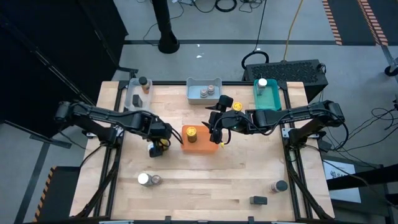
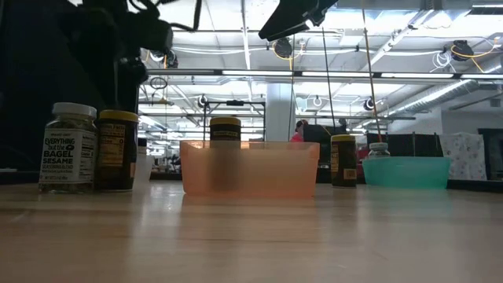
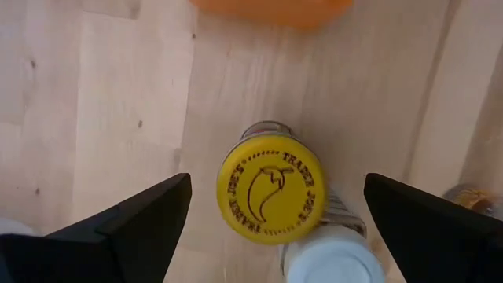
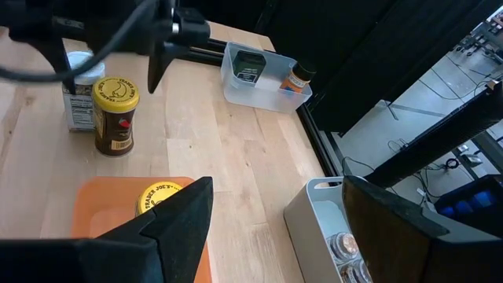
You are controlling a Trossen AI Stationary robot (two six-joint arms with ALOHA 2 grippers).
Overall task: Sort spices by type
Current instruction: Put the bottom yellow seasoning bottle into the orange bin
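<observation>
L gripper (image 3: 267, 212) hangs open above a yellow-lid jar (image 3: 270, 196), fingers (image 3: 130, 224) wide to either side, not touching. Jar stands on the table just beside the orange tray (image 1: 200, 146), on the L arm's side. A white-lid jar (image 3: 334, 255) stands touching it.

Risks, as I judge them: a finger may clip the white-lid jar on the way down and tip it or shove both; an off-centre close could skid the round jar out; lifting by the lid only may let it swing.

Jar upright, long axis vertical, lid up, label facing sideways.

R gripper (image 4: 275, 216) open, holding nothing, above the orange tray, where another yellow-lid jar (image 4: 161, 196) stands upright.
</observation>
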